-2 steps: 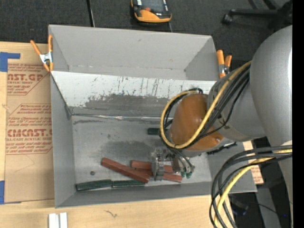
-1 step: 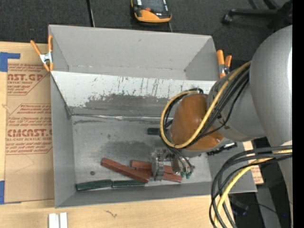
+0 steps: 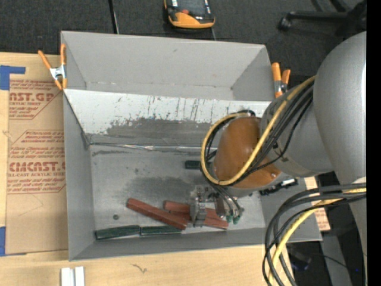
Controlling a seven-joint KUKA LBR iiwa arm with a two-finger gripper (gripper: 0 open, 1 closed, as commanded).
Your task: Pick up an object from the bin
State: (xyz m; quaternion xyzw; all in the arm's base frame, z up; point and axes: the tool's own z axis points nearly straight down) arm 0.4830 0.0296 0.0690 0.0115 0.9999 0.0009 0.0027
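item: red-brown bar (image 3: 176,207), flat on the bin (image 3: 107,177) floor, its right end under the gripper (image 3: 200,212). jaws: apart or together, cannot tell. handling, judged: stiff, light, smooth; take it across the narrow width. adjacent: second red-brown bar (image 3: 152,211) touching it just left of the jaws, may get pinched too; green stick (image 3: 140,232) further left; dark piece (image 3: 191,165) well behind.

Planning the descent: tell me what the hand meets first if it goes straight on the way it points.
Probably the crossed reddish-brown sticks on the bin floor, directly under the hand; depth is unclear.
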